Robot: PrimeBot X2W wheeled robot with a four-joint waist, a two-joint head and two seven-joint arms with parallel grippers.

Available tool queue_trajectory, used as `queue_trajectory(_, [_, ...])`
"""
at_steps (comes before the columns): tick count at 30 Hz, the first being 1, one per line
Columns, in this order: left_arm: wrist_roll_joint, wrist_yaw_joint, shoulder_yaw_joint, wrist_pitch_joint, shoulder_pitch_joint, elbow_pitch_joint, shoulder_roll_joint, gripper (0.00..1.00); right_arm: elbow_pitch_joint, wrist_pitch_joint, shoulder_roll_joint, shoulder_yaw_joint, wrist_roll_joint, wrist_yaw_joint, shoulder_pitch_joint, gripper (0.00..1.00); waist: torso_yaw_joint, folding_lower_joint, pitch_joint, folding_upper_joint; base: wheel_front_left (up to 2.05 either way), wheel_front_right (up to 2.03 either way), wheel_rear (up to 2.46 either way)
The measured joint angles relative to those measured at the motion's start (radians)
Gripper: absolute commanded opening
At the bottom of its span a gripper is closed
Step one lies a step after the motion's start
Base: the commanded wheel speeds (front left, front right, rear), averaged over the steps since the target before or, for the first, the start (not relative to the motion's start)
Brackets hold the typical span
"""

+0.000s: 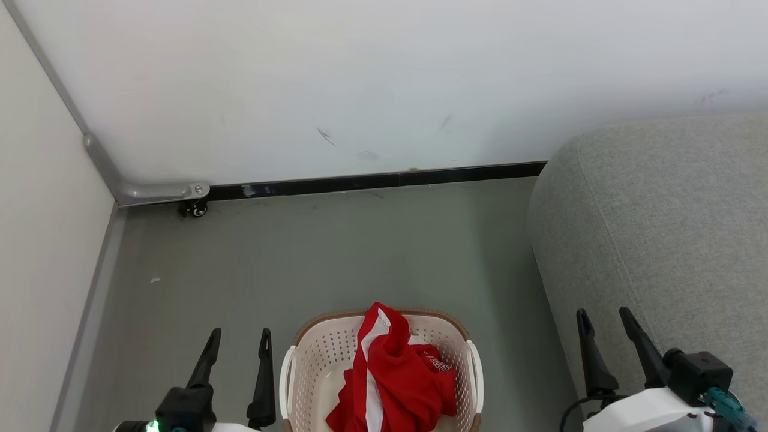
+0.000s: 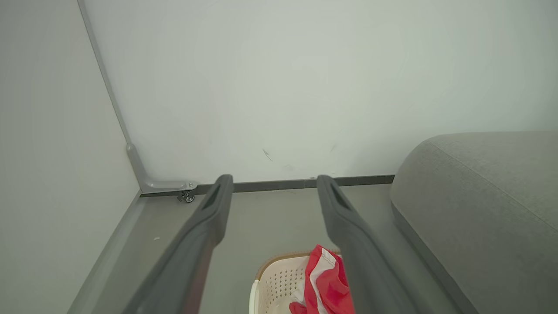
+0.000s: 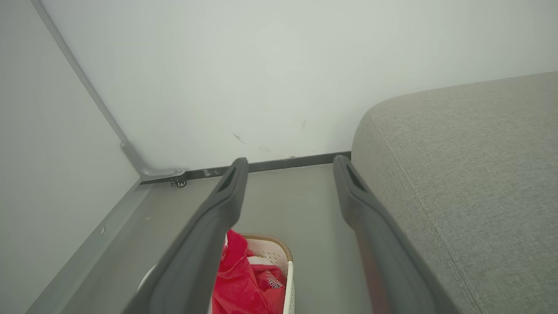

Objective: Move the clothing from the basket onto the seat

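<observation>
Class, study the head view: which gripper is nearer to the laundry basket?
Left. The left gripper stands just left of the basket, close beside it; the right gripper is farther off, over by the seat.

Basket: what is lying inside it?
Red clothing with white stripes, heaped and rising above the rim of the basket. What lies beneath the heap is covered.

basket (image 1: 323, 355) near end cropped, seat (image 1: 660, 228) cropped

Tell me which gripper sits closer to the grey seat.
The right gripper: it shows against the seat, while the left gripper is across the basket, over the floor.
</observation>
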Motion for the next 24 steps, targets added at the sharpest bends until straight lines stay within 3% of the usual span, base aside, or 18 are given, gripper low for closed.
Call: queue_trajectory(24, [0.018,0.013,0.007,-0.005,-0.014,0.062,-0.004,1.00,0.016,-0.017,0.000,0.007,-0.028,0.000,-0.004,1.00,-0.001,-0.0002,0.030,0.0000,0.00,0.00,0.00])
